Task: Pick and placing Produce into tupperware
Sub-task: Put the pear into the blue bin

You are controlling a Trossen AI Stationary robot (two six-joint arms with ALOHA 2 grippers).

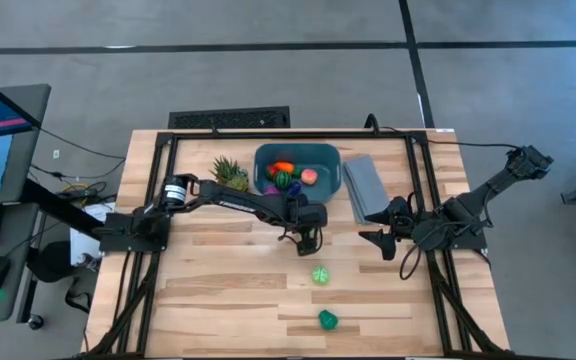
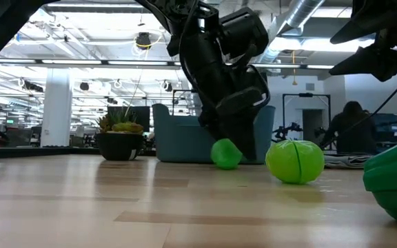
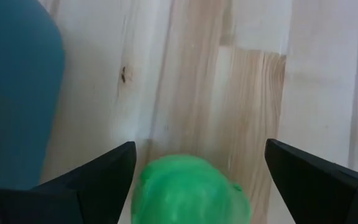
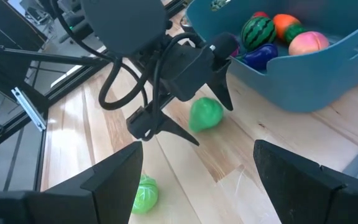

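The teal tupperware [image 1: 298,158] stands at the far middle of the table and holds a watermelon [image 4: 258,30], a peach [image 4: 307,42], an orange piece and a purple one. My left gripper [image 1: 310,243] hangs just in front of it, pointing steeply down, open. A small green ball [image 3: 188,190] rests on the table between its fingers, one finger [image 3: 98,180] close by it on each side. In the high view the gripper hides this ball. My right gripper [image 1: 380,242] hovers open to the right, with nothing between its fingers.
A light green ball [image 1: 320,274] and a darker green piece [image 1: 328,319] lie on the bare wood nearer the front edge. A spiky potted plant [image 1: 230,172] stands left of the tupperware, and a grey ribbed slab [image 1: 366,187] lies to its right.
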